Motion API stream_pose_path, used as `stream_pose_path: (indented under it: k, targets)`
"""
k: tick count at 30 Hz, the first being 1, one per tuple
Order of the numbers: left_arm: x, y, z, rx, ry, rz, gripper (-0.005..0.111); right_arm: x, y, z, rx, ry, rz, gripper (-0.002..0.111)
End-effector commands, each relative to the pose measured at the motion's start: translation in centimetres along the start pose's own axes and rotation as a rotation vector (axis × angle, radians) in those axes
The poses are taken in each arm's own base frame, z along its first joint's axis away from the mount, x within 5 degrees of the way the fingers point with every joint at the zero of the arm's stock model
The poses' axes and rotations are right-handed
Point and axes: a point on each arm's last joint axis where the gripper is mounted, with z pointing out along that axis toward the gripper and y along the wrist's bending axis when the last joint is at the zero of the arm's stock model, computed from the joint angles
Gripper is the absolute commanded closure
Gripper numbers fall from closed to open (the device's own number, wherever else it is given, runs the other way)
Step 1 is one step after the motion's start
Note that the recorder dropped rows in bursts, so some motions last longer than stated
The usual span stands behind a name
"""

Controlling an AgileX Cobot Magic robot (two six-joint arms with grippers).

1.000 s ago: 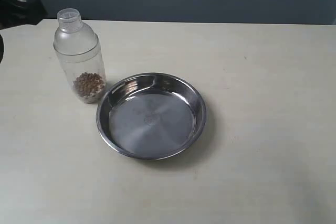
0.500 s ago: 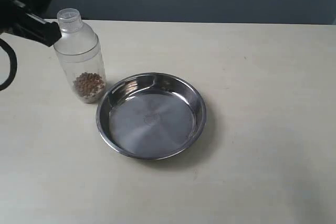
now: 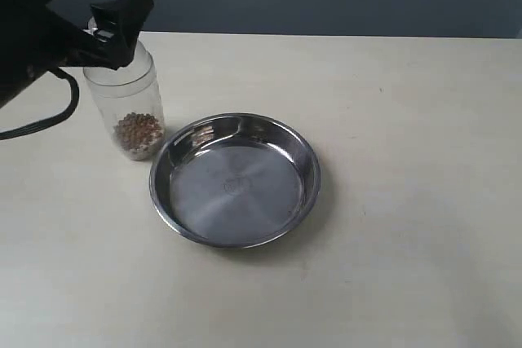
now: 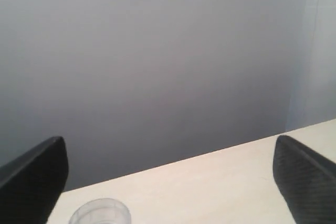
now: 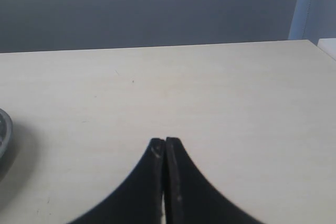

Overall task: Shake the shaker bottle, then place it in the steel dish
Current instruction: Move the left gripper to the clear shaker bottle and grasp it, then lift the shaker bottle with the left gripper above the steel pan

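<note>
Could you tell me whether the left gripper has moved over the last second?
Yes. The left gripper has come rightward from the view's edge to the cap of the shaker bottle.

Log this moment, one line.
left gripper open at shaker bottle top | right gripper shut | bottle upright beside empty steel dish

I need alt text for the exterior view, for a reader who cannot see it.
The black left gripper, jaws open, hovers at the top of an upright shaker bottle holding brown pellets. The bottle stands on a pale table beside an empty steel dish.
</note>
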Motion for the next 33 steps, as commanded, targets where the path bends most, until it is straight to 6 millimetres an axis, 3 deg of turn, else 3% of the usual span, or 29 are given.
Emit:
stream_pose_path:
  k: [1, 5, 12, 19, 33]
  targets:
    - [1.6, 1.6, 1.1, -0.046, -0.042, -0.036, 0.001, -0.1, 0.0, 0.0, -0.004, -0.014, -0.002, 0.109]
    - [3.3, 2.9, 1.8, -0.046, -0.059, -0.075, 0.001, -0.1, 0.0, 0.0, -0.004, -0.014, -0.002, 0.109]
    - [8.2, 3.8, 4.7, 0.06, 0.029, -0.092, 0.001, -0.1, 0.0, 0.0, -0.004, -0.014, -0.002, 0.109]
    - [12.0, 4.7, 4.9, 0.02, 0.113, -0.139, 0.001, -0.1, 0.0, 0.0, -0.004, -0.014, -0.002, 0.109]
    - [17.0, 5.1, 4.8, -0.012, 0.248, -0.178, 0.002, -0.1, 0.0, 0.0, -0.004, -0.014, -0.002, 0.109]
